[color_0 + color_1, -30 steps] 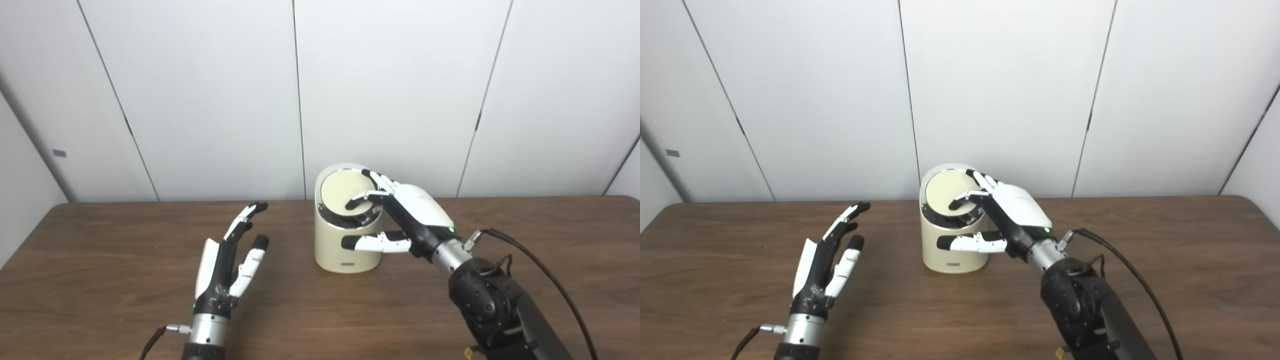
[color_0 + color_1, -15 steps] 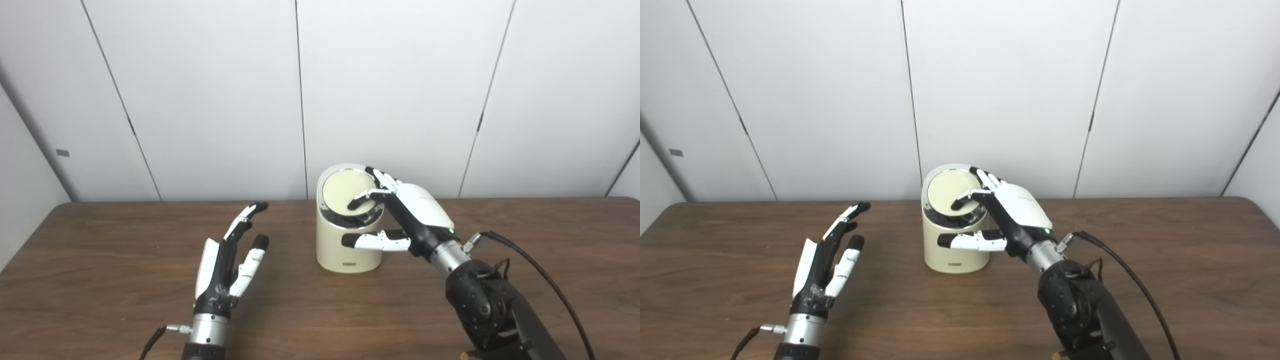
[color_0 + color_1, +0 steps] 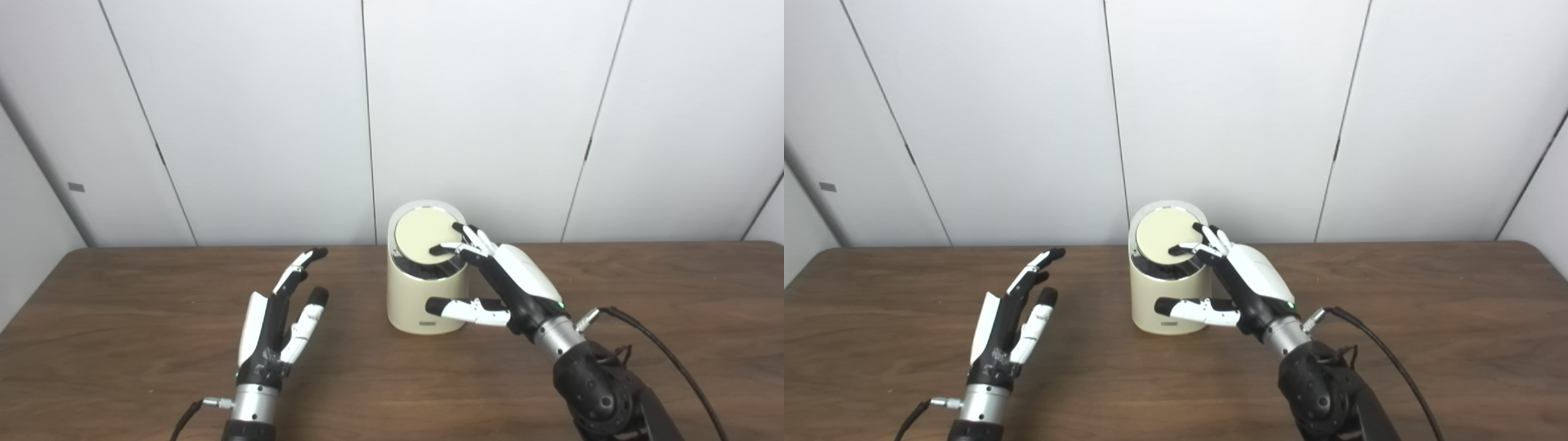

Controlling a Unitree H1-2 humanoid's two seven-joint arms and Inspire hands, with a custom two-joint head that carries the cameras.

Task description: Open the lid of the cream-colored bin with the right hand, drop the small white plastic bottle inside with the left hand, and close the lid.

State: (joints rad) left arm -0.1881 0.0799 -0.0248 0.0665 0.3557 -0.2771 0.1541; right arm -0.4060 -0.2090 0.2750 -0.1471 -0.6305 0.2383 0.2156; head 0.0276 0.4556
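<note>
The cream-colored bin (image 3: 427, 295) stands upright near the far edge of the brown worktop (image 3: 122, 343), close to the white panelled wall (image 3: 245, 122). Its round lid (image 3: 424, 236) sits tilted within the white rim, with a glossy dark band showing along the lid's near edge.

The right robot hand (image 3: 499, 282) reaches in from the right, its white back turned up. Its dark fingertips (image 3: 440, 249) rest on the right part of the lid, while the thumb (image 3: 465, 308) stretches out in front of the bin's lower body, just beside it; whether it touches the wall of the bin cannot be told. This hand grips nothing, its fingers spread apart over the lid. A black cable (image 3: 667, 361) loops out from its wrist across the worktop.

The left robot hand (image 3: 278, 327) hangs over the worktop well to the left of the bin, palm turned towards it, fingers extended and apart, holding nothing.

The small white plastic bottle cannot be seen in either view
</note>
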